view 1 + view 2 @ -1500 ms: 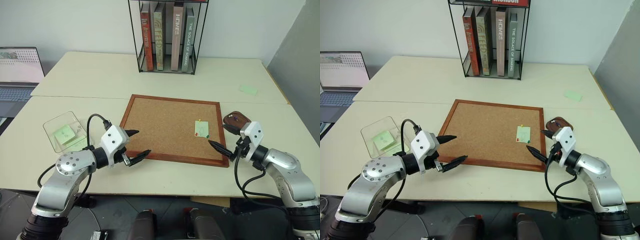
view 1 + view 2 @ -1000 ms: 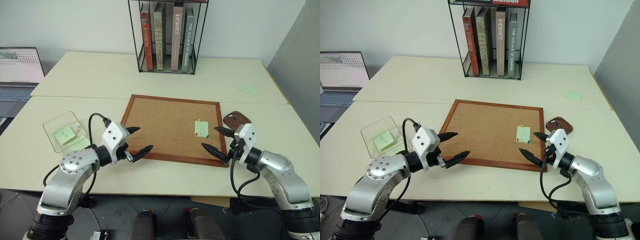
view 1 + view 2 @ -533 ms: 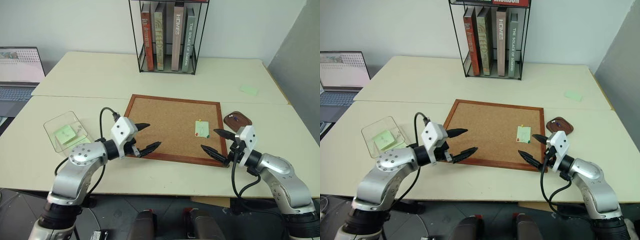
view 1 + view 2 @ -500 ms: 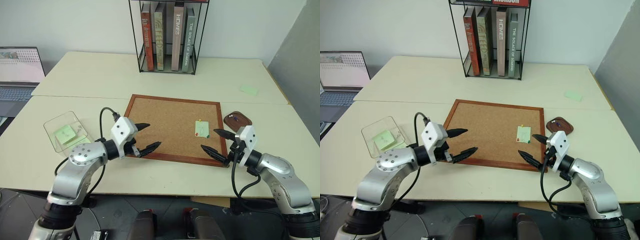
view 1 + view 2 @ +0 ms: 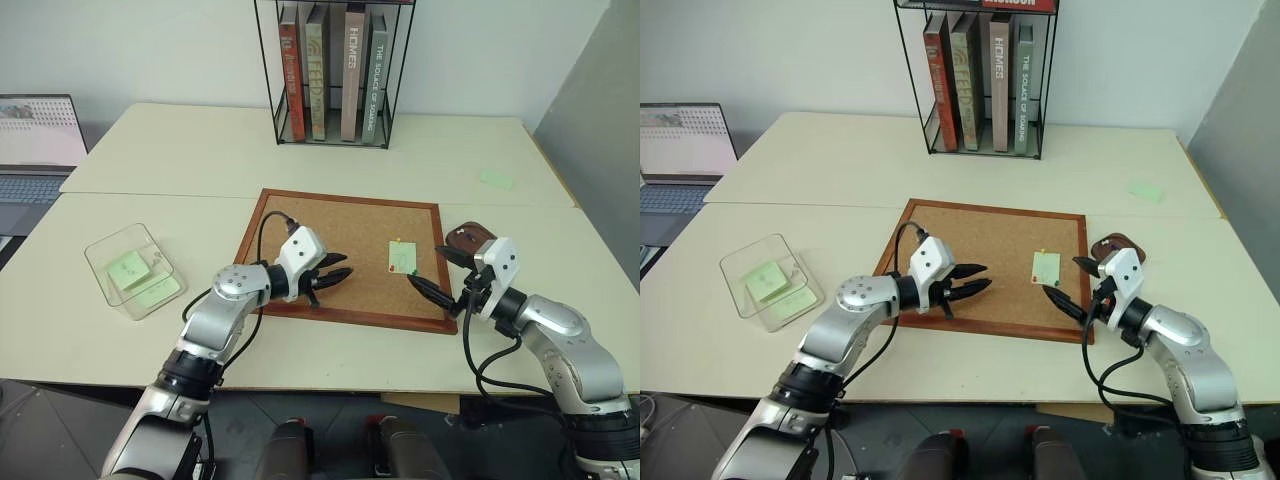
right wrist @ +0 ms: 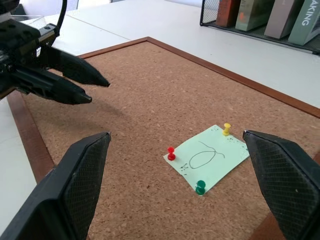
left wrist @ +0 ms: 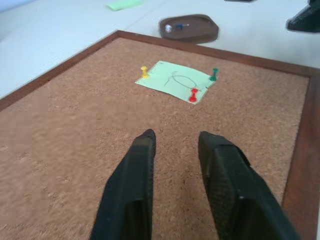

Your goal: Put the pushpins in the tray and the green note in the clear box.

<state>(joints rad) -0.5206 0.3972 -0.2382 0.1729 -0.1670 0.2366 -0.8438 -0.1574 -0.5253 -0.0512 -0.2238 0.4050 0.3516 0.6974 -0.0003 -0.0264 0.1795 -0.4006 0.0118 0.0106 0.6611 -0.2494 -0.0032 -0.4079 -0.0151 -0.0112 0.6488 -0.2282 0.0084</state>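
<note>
Green note [image 6: 206,158] is pinned on the corkboard [image 5: 340,230] by three pushpins [image 6: 171,153]. Left gripper [image 5: 335,278] is seen nearly closed and empty; right gripper [image 5: 432,268] is spread wide.

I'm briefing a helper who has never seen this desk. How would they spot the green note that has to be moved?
Find the wood-framed corkboard in the middle of the table. The green note lies on its right part, near the right gripper. Unlike the green slips in the clear box, it is held by three pushpins: yellow, red and green.
</note>
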